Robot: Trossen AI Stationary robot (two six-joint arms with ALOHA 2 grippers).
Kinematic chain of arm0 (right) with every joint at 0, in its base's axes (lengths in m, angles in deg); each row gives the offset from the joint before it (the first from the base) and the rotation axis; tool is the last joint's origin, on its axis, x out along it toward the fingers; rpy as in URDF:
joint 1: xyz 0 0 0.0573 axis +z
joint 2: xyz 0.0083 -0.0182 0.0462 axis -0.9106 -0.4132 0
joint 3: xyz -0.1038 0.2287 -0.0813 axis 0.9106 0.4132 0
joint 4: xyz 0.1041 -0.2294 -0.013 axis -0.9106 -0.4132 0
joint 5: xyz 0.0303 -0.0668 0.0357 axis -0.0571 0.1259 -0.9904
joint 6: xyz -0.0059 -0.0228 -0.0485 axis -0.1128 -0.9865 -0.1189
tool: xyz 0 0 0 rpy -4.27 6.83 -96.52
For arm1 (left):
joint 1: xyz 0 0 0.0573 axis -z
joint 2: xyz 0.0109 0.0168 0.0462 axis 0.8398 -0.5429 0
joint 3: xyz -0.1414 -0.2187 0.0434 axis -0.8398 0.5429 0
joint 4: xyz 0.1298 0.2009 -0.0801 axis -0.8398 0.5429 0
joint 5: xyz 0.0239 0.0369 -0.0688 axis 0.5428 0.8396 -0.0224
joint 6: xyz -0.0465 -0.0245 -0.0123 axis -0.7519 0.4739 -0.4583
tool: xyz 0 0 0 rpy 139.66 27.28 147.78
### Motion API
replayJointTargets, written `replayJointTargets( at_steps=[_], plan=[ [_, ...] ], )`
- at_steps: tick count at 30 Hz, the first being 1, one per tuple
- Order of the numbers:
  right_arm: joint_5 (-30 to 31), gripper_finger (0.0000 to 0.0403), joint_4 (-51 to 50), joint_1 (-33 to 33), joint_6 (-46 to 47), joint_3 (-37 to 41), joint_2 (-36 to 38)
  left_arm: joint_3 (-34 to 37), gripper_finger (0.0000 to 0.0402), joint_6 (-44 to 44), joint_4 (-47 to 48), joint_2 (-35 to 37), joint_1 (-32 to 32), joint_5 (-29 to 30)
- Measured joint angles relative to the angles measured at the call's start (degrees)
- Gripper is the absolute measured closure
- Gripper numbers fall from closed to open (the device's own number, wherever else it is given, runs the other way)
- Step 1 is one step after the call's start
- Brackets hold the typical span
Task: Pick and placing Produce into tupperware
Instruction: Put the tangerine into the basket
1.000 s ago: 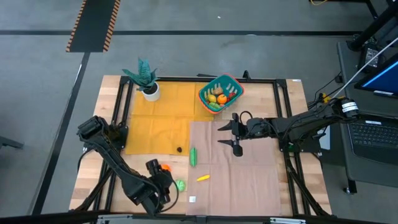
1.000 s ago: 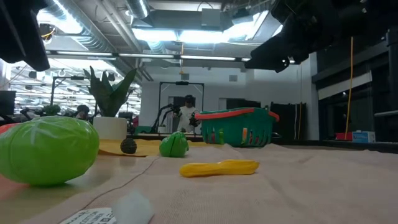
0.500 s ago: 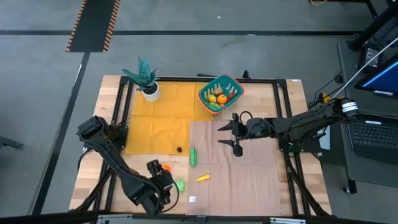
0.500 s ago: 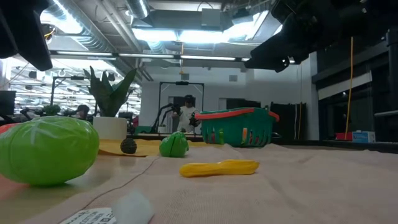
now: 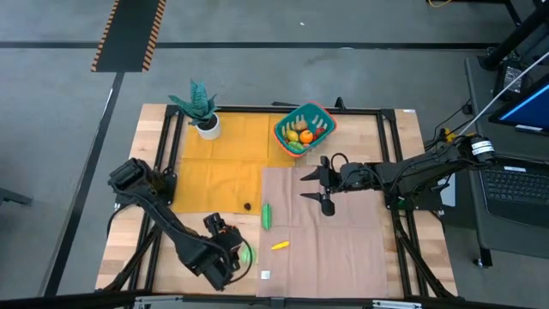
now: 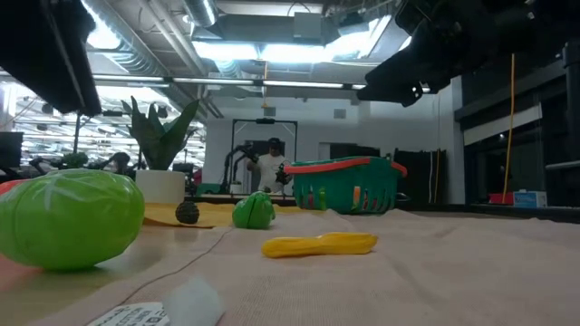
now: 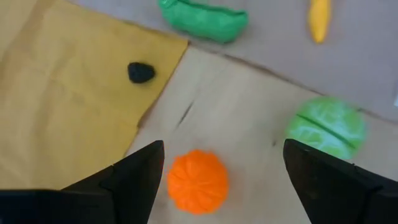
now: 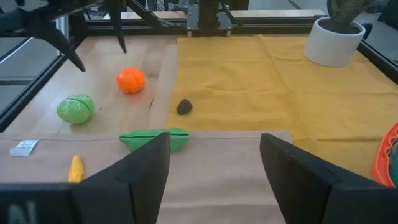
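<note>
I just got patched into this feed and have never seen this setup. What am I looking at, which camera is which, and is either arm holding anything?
Two robot arms work at a table. The overhead picture shows everything; another looks level across the tabletop; one camera rides on each wrist. The left gripper hangs open over an orange toy fruit, holding nothing. Nearby lie a green round piece, a green pod, a yellow piece and a small black lump. The right gripper waits open mid-table, empty. The teal tupperware already holds several pieces. A potted plant stands beside it.

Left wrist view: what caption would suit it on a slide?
Open left gripper hovers above an orange fruit, green cabbage nearby.
</note>
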Motion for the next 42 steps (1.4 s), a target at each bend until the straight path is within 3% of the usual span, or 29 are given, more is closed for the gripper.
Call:
replayJointTargets(
  at_steps=[10,27,42],
  plan=[
    [0.0,0.0153,-0.5,0.0,0.0,0.0,0.0,5.9,0.0082,-2.6,-1.4,0.0,-1.0,-7.8],
    [0.0,0.0153,-0.4,0.0,0.2,0.0,0.0,13.7,0.0082,-4.1,-10.8,0.0,-2.1,-8.1],
    [0.0,0.0153,-0.4,0.0,2.2,0.0,0.0,14.1,0.0082,-4.6,-11.3,0.0,-3.4,-8.0]
  ],
)
